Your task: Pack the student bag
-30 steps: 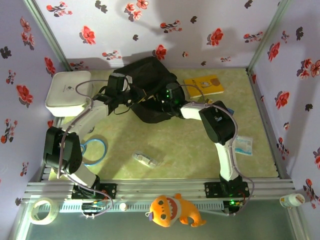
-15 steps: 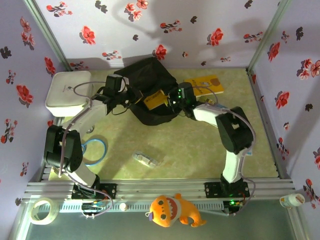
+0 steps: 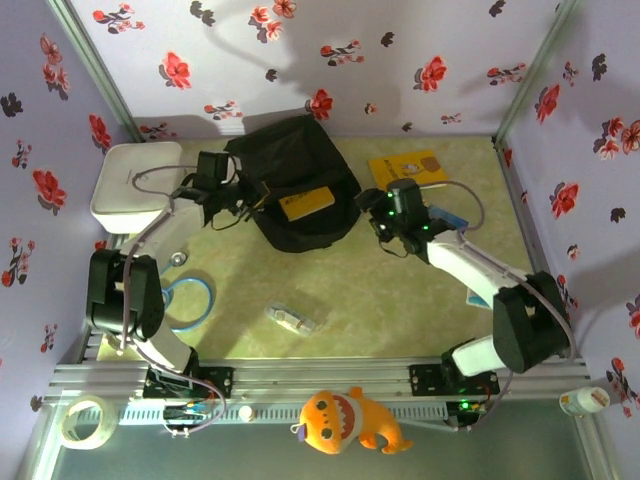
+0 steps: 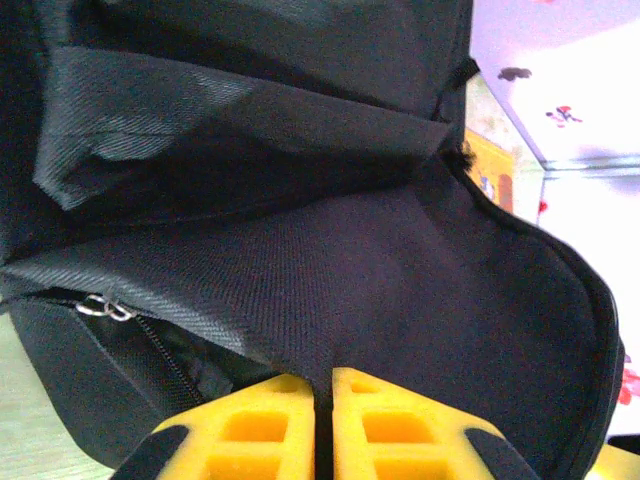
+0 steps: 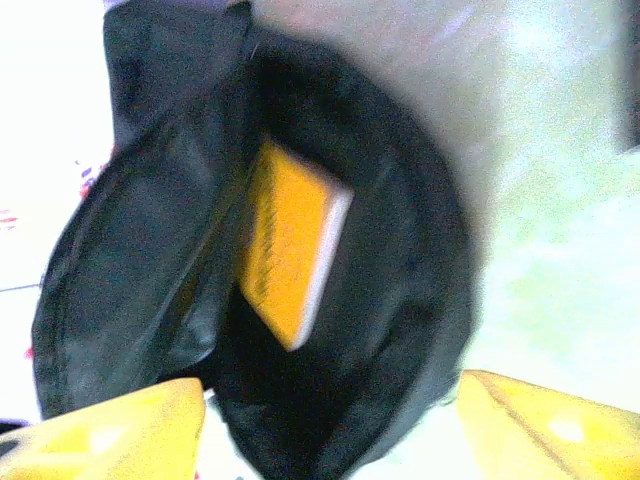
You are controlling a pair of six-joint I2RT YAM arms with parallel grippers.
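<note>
My left gripper (image 4: 322, 385) pinches the student bag (image 3: 295, 165) flap, clamped on the fabric. My right gripper (image 5: 330, 405) is spread wide, facing the bag's opening. Yellow book (image 5: 285, 245) inside.

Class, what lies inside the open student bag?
A yellow book sits in the mouth of the student bag; anything deeper is hidden by its black fabric.

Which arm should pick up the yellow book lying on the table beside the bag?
Right. The right gripper is open and free, close to the yellow book, while the left gripper is clamped on the student bag, holding its mouth open.
</note>
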